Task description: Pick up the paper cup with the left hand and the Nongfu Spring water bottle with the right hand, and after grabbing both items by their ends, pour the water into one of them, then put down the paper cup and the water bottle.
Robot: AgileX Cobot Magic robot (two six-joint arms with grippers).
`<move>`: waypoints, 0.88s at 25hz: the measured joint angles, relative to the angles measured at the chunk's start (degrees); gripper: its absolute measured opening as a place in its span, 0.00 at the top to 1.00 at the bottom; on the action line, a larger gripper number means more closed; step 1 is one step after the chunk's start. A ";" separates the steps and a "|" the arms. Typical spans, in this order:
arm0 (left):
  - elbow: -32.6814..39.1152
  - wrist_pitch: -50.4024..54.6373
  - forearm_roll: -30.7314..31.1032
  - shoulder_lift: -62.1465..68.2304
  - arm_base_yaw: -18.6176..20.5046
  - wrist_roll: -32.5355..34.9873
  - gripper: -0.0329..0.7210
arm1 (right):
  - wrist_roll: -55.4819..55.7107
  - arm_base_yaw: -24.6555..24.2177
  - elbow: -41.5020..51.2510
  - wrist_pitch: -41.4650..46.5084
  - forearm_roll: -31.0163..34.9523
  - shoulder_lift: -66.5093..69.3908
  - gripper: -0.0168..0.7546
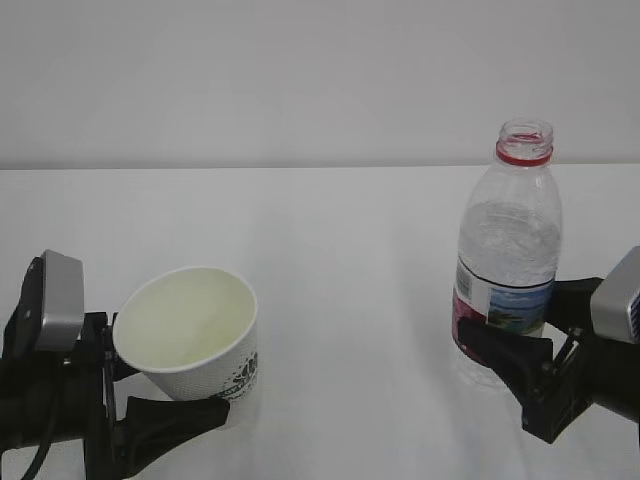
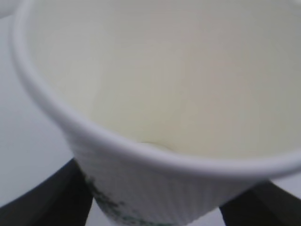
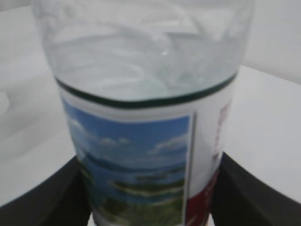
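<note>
Gripping both items low, each arm has its object at the base end: the paper cup (image 1: 193, 330) sits in the left end effector (image 1: 150, 390) at the left of the table (image 1: 340, 260), and the Nongfu Spring water bottle (image 1: 508, 250) sits in the right end effector (image 1: 525, 345) at the right, well apart from the cup

Key relation: bottle lies to the right of the cup, with bare table between them. Bottle long axis is upright, neck up, cap off, mouth open. Cup axis is tilted, mouth leaning up and toward the exterior camera, pale inside showing. Bottle mouth stands higher than the cup rim. Judgement: the pour calls for bringing the bottle across toward the cup, or both toward the middle, then tipping the neck leftward over the rim

Left end effector: jaws spread fairly wide, dark fingers (image 2: 56, 197) flanking the cup's lower wall on both sides; closed onto the cup, not slack

Right end effector: jaws likewise wide, fingers (image 3: 47, 197) pressed to either side of the label; holding the bottle

Water (image 3: 141, 70): level sits well above the label edge

Cannot tell whether either item is lifted clear of the table
</note>
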 joint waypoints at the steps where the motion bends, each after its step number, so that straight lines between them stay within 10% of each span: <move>1: 0.00 0.00 0.41 0.00 0.00 -0.10 0.22 | 0.00 0.00 0.00 0.00 -0.44 0.00 0.33; 22: 0.00 1.40 -8.60 0.00 -14.29 -0.57 0.22 | 0.00 0.00 0.00 0.00 -4.99 0.00 0.33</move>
